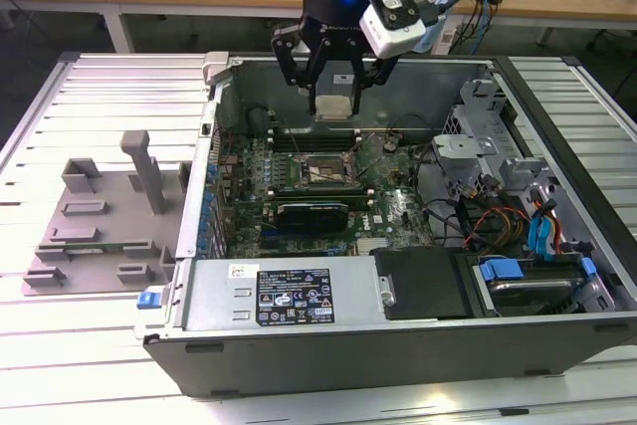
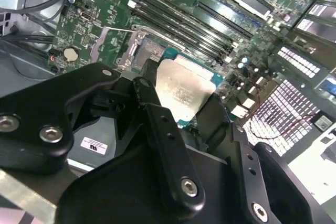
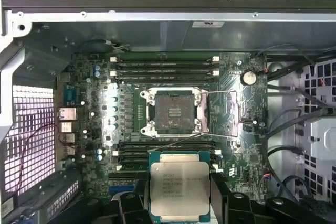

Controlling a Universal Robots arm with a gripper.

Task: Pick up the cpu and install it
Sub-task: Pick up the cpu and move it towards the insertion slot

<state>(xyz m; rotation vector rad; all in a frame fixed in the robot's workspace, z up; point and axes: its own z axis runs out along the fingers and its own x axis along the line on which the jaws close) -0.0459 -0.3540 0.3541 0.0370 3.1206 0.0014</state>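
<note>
Gripper [image 1: 335, 99]: we found it clamping the cpu [image 3: 179, 188] at its edges | cpu: metal top upward, raised near the open socket [image 3: 173, 111], not touching it | socket: inside the computer case [image 1: 418, 340].

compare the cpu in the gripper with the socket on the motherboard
The cpu has a silvery-white metal top; the socket shows a dark centre inside a metal frame. The cpu is held in the gripper above the motherboard; the socket sits fixed on it, empty. Both are square.
</note>
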